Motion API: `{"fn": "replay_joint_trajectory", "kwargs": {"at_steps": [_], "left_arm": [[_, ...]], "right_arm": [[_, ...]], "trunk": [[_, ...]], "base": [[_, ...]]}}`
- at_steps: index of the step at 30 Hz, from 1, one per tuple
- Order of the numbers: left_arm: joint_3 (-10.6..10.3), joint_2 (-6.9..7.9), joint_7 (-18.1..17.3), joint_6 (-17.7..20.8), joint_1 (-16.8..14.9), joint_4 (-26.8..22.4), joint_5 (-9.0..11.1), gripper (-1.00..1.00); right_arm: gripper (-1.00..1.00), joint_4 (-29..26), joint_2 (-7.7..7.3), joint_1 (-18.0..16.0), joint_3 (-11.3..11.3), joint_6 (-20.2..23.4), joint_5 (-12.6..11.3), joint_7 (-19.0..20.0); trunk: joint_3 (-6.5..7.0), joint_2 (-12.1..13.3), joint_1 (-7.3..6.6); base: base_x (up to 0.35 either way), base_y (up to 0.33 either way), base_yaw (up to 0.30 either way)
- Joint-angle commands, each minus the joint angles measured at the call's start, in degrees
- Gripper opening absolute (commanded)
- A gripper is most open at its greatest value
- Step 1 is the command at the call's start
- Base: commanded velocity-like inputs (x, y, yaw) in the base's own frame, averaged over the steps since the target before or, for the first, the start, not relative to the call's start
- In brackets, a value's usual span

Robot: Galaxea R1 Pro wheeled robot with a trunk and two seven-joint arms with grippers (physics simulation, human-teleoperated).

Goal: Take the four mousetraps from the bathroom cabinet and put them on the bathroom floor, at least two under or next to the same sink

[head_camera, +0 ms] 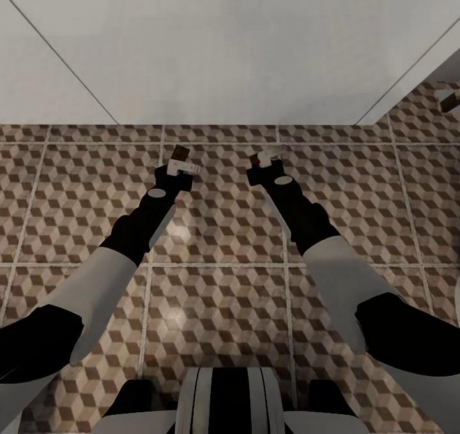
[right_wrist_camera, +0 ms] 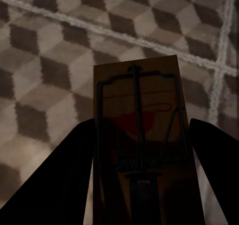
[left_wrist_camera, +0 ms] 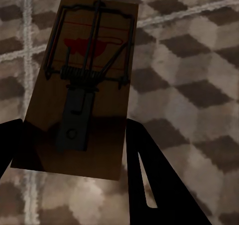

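Each gripper, left (head_camera: 181, 163) and right (head_camera: 265, 160), clamps a mousetrap (left_wrist_camera: 82, 80) above the bathroom floor (head_camera: 217, 229); best lowered flat near the tiles' wall edge before release.

Bathroom floor (head_camera: 223, 229): large square tiles printed with a brown, beige and cream cube pattern, separated by pale grout lines; at its far edge it meets a plain white surface (head_camera: 223, 44).

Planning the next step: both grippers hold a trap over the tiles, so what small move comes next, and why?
Probably lower both arms: each tan wooden mousetrap, left and right, hangs clamped above the cube-patterned tiled floor, beside a white wall.
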Motion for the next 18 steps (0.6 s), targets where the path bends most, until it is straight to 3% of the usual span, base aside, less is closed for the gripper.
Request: {"fn": "replay_joint_trajectory", "kwargs": {"at_steps": [1, 9, 18], "left_arm": [[-0.26, 0.04, 0.61, 0.32, -0.02, -0.09, 0.21, -1.00], [-0.17, 0.23, 0.65, 0.38, 0.39, -3.13, 0.21, -1.00], [-0.16, 0.34, 0.69, 0.43, 0.46, -4.14, 0.21, -1.00]], "right_arm": [[-1.00, 0.00, 0.00, -0.03, 0.15, 0.42, 0.46, -0.32], [-1.00, 1.06, 0.13, -0.07, 0.11, 0.36, 0.46, -3.87], [-1.00, 3.91, 0.22, -0.20, 0.11, 0.21, 0.45, -4.36]], "trunk": [[-0.03, -0.01, -0.01], [-0.03, -0.01, -0.01], [-0.03, -0.01, -0.01]], "base": [[0.000, 0.000, 0.000], [0.000, 0.000, 0.000], [0.000, 0.000, 0.000]]}}
